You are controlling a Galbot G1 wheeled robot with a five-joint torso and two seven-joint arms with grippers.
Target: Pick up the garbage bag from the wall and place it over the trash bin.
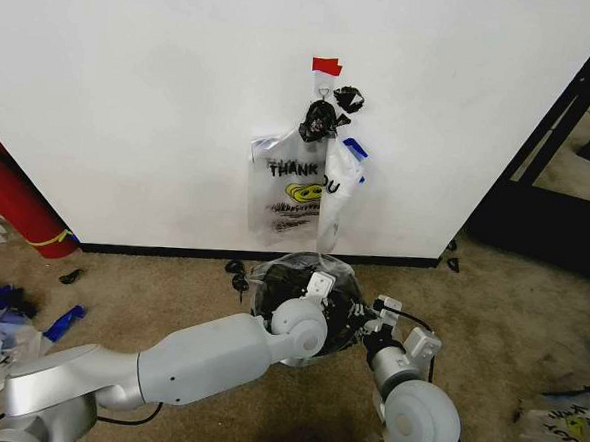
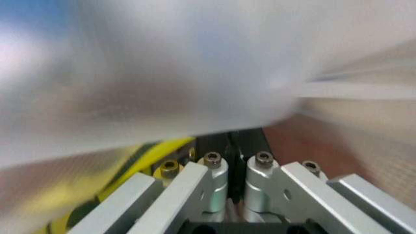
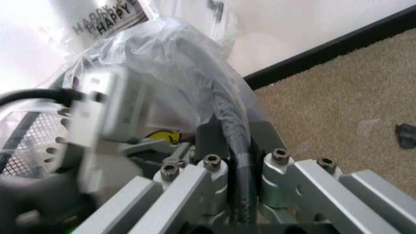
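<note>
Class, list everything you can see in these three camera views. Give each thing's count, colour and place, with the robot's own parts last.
plain painted wall: one, white, black baseboard, ahead
small tape patch: one, red, on the wall
knotted lumps: two, black, under the tape
thin see-through plastic garbage bag: one, white, black lettering, yellow smiley, hanging on the wall
round wire-mesh trash bin: one, black, plastic-draped, below the bag
cylinder: one, red, far left
floor bags: heaps, whitish, both sides
left gripper: one, silver, against plastic
right gripper: one, silver, clamping the bin's rim
</note>
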